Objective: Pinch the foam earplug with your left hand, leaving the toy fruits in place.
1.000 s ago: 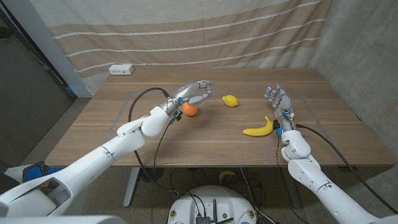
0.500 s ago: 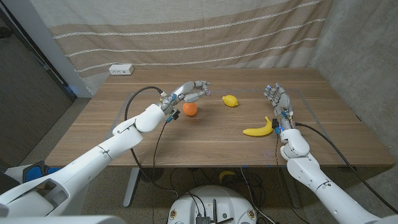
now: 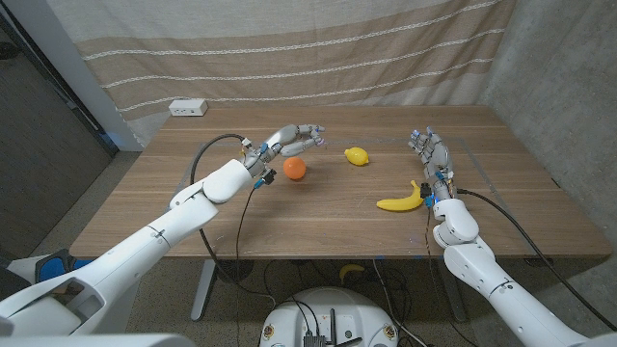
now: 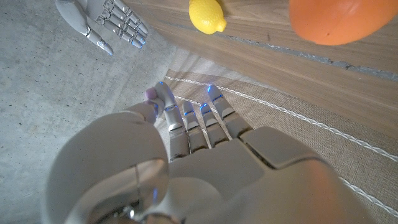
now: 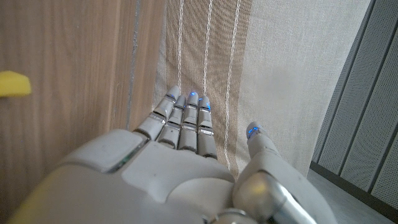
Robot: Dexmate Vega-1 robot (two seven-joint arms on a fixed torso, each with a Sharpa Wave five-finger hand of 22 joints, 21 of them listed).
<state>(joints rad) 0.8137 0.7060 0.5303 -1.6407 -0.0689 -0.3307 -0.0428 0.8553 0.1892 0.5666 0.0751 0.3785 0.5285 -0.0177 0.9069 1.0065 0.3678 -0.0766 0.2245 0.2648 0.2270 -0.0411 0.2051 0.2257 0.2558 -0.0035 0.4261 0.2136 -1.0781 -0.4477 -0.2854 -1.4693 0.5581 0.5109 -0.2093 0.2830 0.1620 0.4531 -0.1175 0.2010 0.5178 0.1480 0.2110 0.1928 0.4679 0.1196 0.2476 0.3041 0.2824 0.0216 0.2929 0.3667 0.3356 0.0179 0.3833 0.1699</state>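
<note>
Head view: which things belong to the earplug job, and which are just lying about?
Job: left hand, foam earplug at its fingertips.
Lying about: orange, lemon, banana, white power strip, right hand, striped curtain.

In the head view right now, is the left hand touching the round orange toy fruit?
No. The left hand hangs above the wooden table, behind the round orange toy fruit, with a gap between them.

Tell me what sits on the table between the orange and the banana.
In the head view the lemon lies in the stretch between the orange and the banana, set a bit farther back than both. Otherwise it is bare wood.
</note>
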